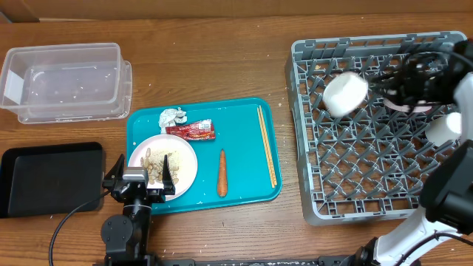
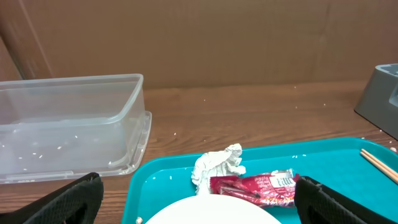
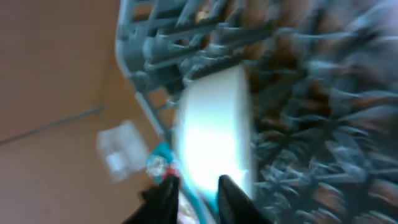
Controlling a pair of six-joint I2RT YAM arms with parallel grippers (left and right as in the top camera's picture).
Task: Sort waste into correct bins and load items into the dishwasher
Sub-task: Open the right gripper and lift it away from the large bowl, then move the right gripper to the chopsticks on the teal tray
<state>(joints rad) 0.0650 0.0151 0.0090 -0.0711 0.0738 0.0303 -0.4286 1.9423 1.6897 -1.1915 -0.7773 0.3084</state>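
On a wooden table [image 1: 222, 59], teal tray [image 1: 240, 140], grey rack [image 1: 355, 43], possibly cardboard wall [image 2: 217, 37] behind

Teal tray [image 1: 240, 125]: rect., rounded corners, raised rim, glossy. Lies flat on wooden tabletop [image 1: 222, 66], approx. centre-left, slightly skewed vs. front edge. Tabletop: mid-brown, visible grain, matte. Left wrist view: plain brown panel [image 2: 217, 37] stands upright at the tabletop's far side; no markings.
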